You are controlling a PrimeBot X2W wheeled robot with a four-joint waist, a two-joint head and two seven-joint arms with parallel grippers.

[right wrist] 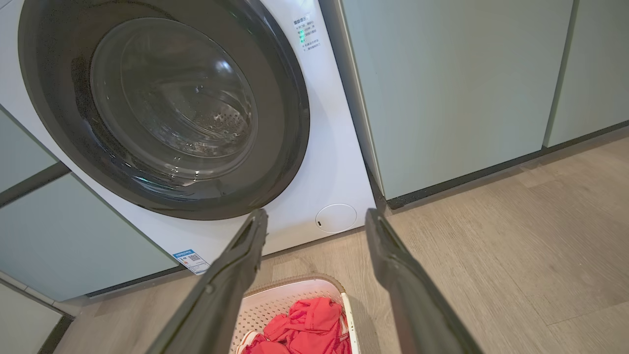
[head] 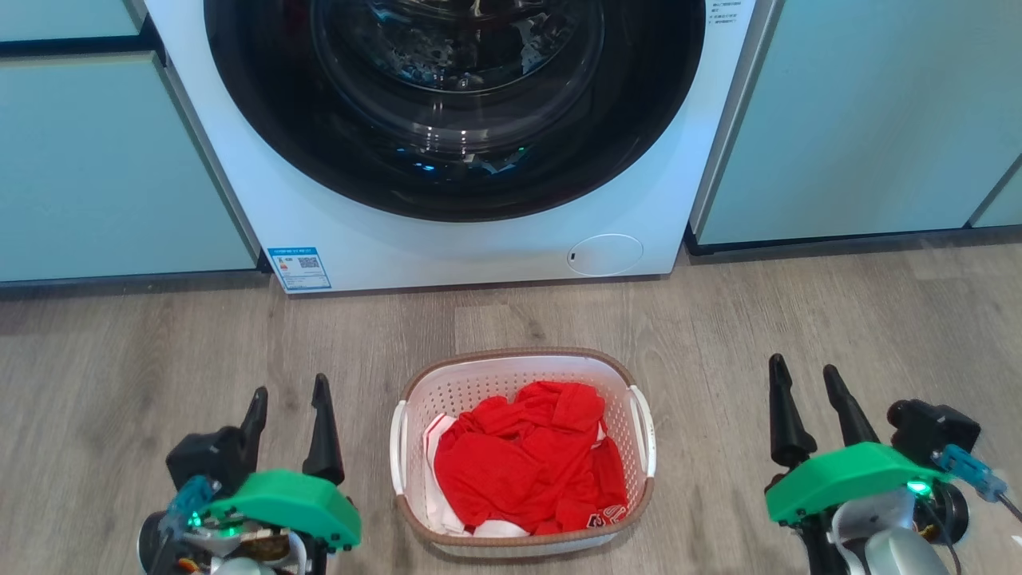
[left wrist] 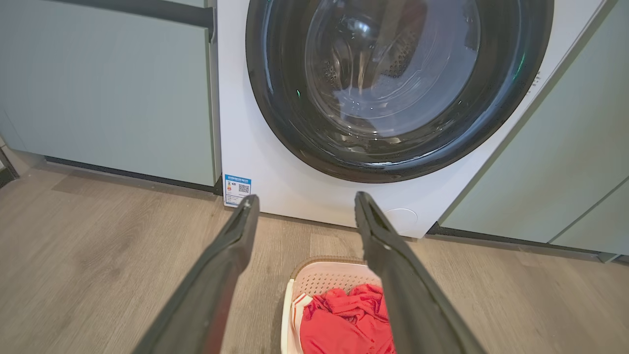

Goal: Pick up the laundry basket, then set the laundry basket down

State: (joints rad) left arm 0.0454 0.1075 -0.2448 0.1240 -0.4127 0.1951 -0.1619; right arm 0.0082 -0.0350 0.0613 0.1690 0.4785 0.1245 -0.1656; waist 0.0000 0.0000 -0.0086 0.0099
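Our dark-fingered left gripper (head: 290, 385) and right gripper (head: 803, 364) spread wide, empty, flanking white perforated plastic laundry basket (head: 479, 389), red cloth (head: 531, 459) inside.

This was a home laundry corner. A front-loading washing machine (head: 479, 247) stood between pale green cabinets (head: 104, 160) on a wood-look floor (head: 160, 359), a laundry basket (head: 523, 357) of clothes (head: 527, 463) before it

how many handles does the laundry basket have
2. The left handle sits on the left side wall of the laundry basket, and the right handle on its right side wall. The near end is partly out of sight.
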